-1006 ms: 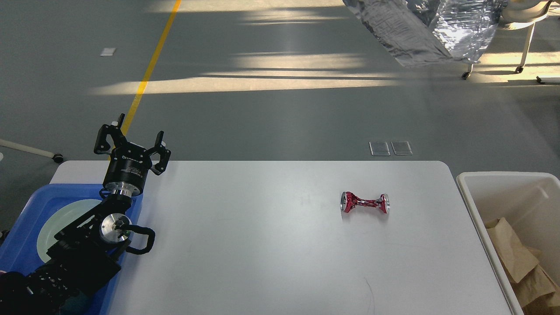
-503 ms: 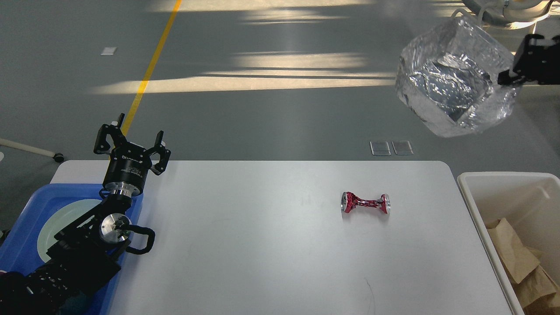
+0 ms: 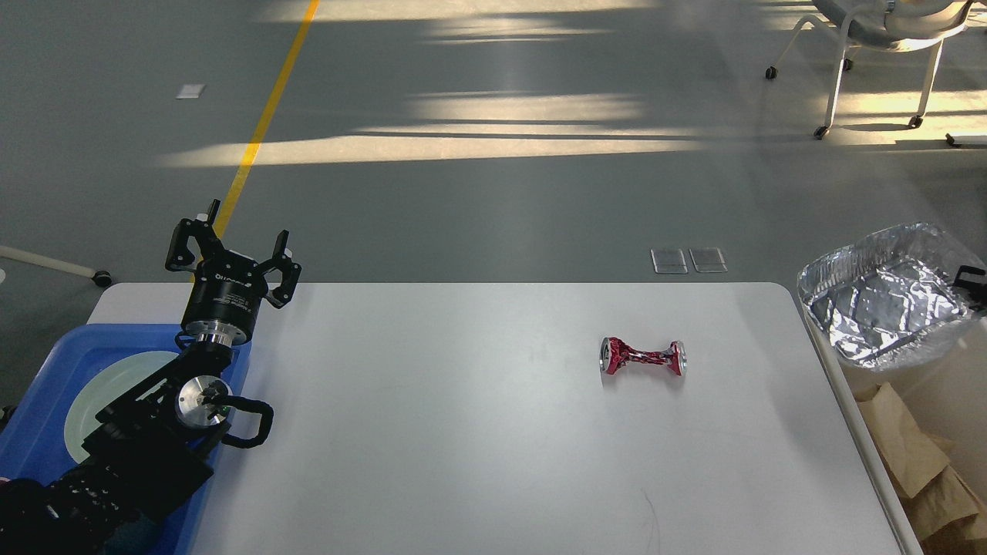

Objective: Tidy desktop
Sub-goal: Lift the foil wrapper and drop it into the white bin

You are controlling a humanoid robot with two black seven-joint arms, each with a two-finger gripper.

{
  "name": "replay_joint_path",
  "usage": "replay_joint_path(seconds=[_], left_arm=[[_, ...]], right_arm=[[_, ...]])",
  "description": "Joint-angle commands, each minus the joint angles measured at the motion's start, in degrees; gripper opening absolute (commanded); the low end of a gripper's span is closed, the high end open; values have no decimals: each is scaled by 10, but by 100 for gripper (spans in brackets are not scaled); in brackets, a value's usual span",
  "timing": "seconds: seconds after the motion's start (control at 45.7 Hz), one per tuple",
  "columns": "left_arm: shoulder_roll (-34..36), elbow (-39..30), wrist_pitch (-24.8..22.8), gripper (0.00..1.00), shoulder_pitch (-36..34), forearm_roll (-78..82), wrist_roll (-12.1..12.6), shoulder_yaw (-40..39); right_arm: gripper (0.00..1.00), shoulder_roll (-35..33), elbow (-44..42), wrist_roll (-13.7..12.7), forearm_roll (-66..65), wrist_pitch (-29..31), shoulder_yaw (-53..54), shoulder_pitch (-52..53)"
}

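The white desktop (image 3: 478, 432) fills the lower middle of the head view. A crushed red can (image 3: 641, 358) lies on it, right of centre. My left gripper (image 3: 231, 250) is open and empty, pointing up over the desktop's far left corner. My right gripper (image 3: 973, 281) shows only as a small black part at the right edge. It sits on the right rim of a crumpled foil tray (image 3: 887, 297), which hangs tilted over the off-white bin (image 3: 856, 416).
A blue plastic tray (image 3: 46, 432) with a pale plate (image 3: 100, 393) sits at the desktop's left end, under my left arm. Brown paper (image 3: 902, 439) lies in the bin. A wheeled chair (image 3: 887, 23) stands on the floor at the far right.
The foil tray and my right gripper have come down from high at the upper right to just over the bin. The left arm and the can have not moved.
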Motion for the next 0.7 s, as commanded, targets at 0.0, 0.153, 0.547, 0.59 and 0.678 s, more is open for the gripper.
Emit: replay_joint_path(seconds=[0.0,0.153,0.547,0.59,0.678], left_arm=[[0,0,0,96,0,0,0,0],[0,0,0,96,0,0,1,0],[0,0,0,96,0,0,0,0],[0,0,0,96,0,0,0,0],[0,0,0,96,0,0,0,0]], right_arm=[[0,1,-1,-19,6,-38,-2,-32],[19,0,-9,-23,5,-121,-69,-63],[100,0,-4,-22,7,-174,-129,-63],[100,0,0,-22,7,-174,-128,-61],[100,1,7,-22,9,-172,-125,-53]])
